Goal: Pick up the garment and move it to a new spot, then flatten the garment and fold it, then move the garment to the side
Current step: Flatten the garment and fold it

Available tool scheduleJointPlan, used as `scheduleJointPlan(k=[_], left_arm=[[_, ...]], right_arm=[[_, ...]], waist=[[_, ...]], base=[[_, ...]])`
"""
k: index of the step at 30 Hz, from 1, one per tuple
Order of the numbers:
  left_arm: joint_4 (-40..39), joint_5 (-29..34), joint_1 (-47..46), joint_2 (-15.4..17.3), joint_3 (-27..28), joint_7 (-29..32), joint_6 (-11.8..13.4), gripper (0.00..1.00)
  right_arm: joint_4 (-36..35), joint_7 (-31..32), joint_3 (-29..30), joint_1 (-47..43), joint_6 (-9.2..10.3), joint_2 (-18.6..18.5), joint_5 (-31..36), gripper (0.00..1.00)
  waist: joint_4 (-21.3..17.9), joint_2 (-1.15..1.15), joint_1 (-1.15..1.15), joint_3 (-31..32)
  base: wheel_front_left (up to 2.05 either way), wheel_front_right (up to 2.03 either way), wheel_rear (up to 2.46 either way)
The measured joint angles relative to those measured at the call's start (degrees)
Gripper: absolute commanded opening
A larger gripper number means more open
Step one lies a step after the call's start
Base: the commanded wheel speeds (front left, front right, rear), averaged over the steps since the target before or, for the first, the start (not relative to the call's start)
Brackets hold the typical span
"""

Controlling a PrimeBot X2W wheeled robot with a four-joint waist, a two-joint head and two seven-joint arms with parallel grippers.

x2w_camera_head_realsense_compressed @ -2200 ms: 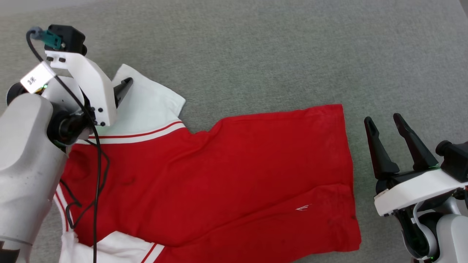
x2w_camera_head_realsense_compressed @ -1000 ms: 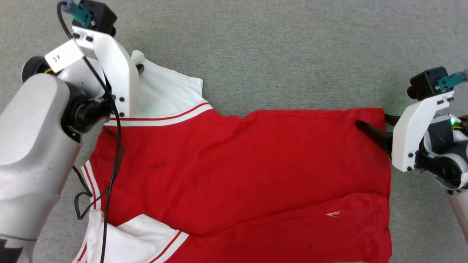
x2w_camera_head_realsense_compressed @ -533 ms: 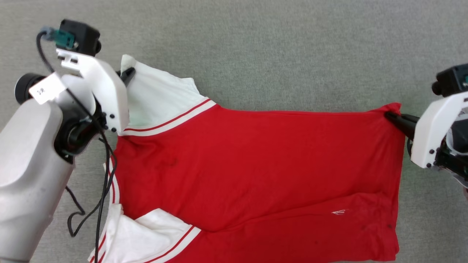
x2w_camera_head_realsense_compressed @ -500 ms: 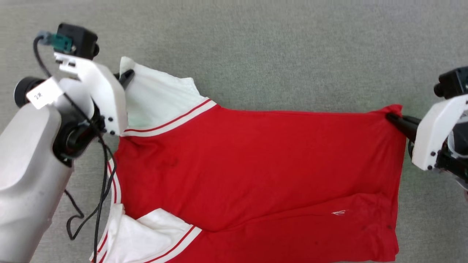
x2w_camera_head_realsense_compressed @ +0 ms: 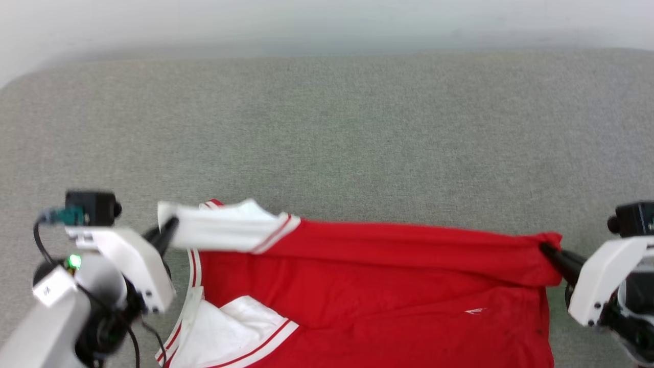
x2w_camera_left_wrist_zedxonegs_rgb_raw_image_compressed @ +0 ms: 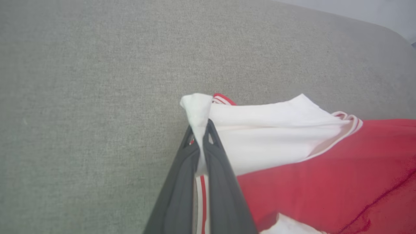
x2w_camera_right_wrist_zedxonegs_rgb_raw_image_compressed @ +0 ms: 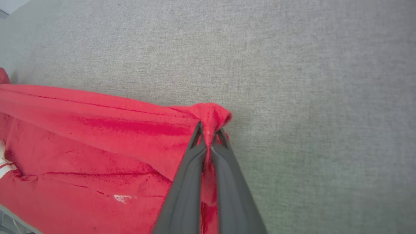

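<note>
The garment (x2w_camera_head_realsense_compressed: 378, 281), a red jersey with white sleeves and red-white striped trim, hangs stretched between my two grippers above the grey surface, its far edge lifted. My left gripper (x2w_camera_head_realsense_compressed: 168, 227) is shut on the tip of the white sleeve (x2w_camera_left_wrist_zedxonegs_rgb_raw_image_compressed: 198, 110). At the opposite end my right gripper (x2w_camera_head_realsense_compressed: 546, 250) is shut on the red hem corner (x2w_camera_right_wrist_zedxonegs_rgb_raw_image_compressed: 211, 117). A second white sleeve (x2w_camera_head_realsense_compressed: 230, 332) lies folded at the near left. The printed side with the numerals is hidden.
Grey fabric surface (x2w_camera_head_realsense_compressed: 357, 133) stretches wide behind the garment up to a pale wall (x2w_camera_head_realsense_compressed: 306, 20) at the far edge. A black cable (x2w_camera_head_realsense_compressed: 135, 347) dangles by my left wrist.
Both grippers have pulled the garment's far edge up off the surface, so it folds toward me. The right gripper closed on the hem corner about a second ago. The head camera has tilted up.
</note>
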State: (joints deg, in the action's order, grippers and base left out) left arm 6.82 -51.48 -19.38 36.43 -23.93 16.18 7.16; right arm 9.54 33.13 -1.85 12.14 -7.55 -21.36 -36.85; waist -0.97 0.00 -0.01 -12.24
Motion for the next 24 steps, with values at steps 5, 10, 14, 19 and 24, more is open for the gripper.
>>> scheduleJointPlan(k=[5, 10, 14, 19, 24], left_arm=[[-2.69, -1.49, 8.67, -0.86, 0.11, -2.3, 1.78, 0.0], [-3.08, -3.41, 15.52, -2.33, -0.19, -3.74, 3.03, 0.0], [-2.68, -3.93, 18.97, -3.36, -1.37, -4.28, 3.41, 0.0], [0.36, -4.23, 19.59, -5.66, -2.78, -5.41, 2.42, 0.0], [3.53, -3.93, 19.5, -7.45, -3.39, -8.04, 0.33, 0.7]], right_arm=[[0.68, -3.25, 2.18, -4.96, 0.0, 2.8, 1.09, 0.0], [2.69, -6.8, 4.09, -8.79, 0.01, 5.98, 2.01, 0.0], [4.79, -9.45, 4.66, -11.05, 0.01, 7.54, 1.89, 0.0], [7.5, -11.77, 4.25, -12.12, 0.0, 8.96, 0.54, 0.05], [8.49, -15.05, 2.94, -12.15, 0.0, 9.16, -0.97, 1.0]], waist=[[0.86, 0.0, 0.0, 1.79], [1.01, 0.0, 0.0, 3.35], [1.03, 0.0, 0.0, 3.99], [0.79, 0.0, -0.01, 4.17], [0.0, 0.0, -0.01, 4.59]], base=[[0.0, 0.0, 0.0], [0.0, 0.0, 0.0], [0.0, 0.0, 0.0], [0.0, 0.0, 0.0], [0.0, 0.0, 0.0]])
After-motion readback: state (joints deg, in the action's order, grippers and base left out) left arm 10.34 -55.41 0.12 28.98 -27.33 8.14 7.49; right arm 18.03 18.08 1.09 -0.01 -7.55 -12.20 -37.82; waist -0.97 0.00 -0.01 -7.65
